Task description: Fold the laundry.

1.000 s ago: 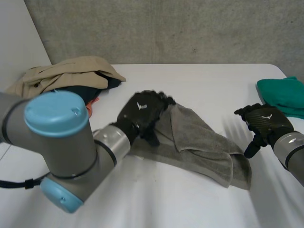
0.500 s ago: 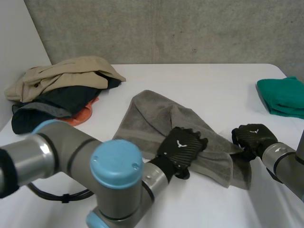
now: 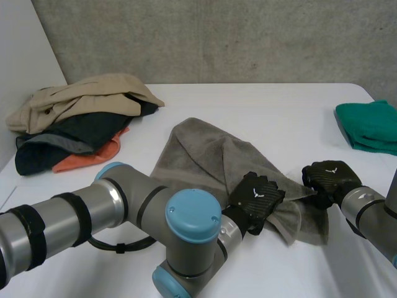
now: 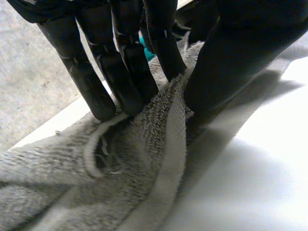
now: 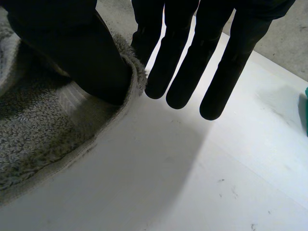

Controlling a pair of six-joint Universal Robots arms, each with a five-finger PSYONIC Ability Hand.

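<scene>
The left hand (image 3: 256, 197) pinches the near hem of the grey towel (image 3: 205, 155) between its fingers (image 4: 126, 72) and thumb, the cloth ridged up between them. Just beside it, the right hand (image 3: 327, 179) nips the end corner with its thumb and one finger, its other fingers straight over the table (image 5: 202, 183). From both hands the towel stretches away on a slant towards the pile of clothes (image 3: 80, 118). I'd guess the towel gets lifted and stretched between the hands as they draw apart.
</scene>
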